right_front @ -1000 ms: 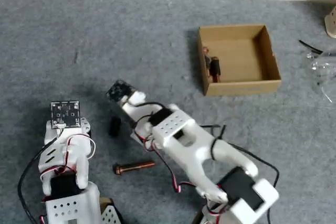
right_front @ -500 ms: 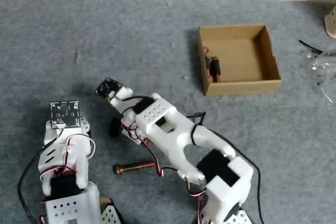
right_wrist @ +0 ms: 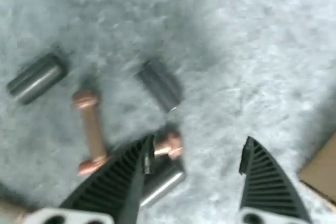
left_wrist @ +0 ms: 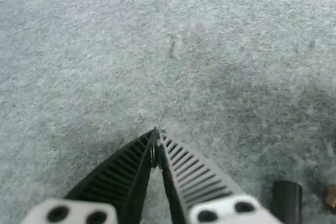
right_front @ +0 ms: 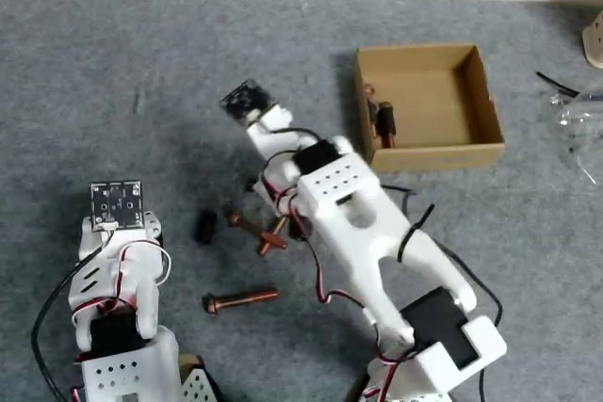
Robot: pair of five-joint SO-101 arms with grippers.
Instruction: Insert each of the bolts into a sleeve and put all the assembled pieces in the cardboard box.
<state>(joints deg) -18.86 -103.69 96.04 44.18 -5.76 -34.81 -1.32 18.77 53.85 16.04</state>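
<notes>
Pick-up step is judged in hand. Right gripper (right_wrist: pixel 198 141) is held wide open and empty over a loose bolt (right_wrist: pixel 90 132) and sleeve (right_wrist: pixel 160 85), left of the cardboard box (right_front: pixel 433 155). Left gripper (left_wrist: pixel 156 134) is closed on nothing, farther from the box. Two assembled pieces lie inside the box. Next, one bolt is to be straddled and gripped.

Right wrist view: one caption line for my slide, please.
Open right gripper above copper bolts and dark metal sleeves on grey carpet.
</notes>
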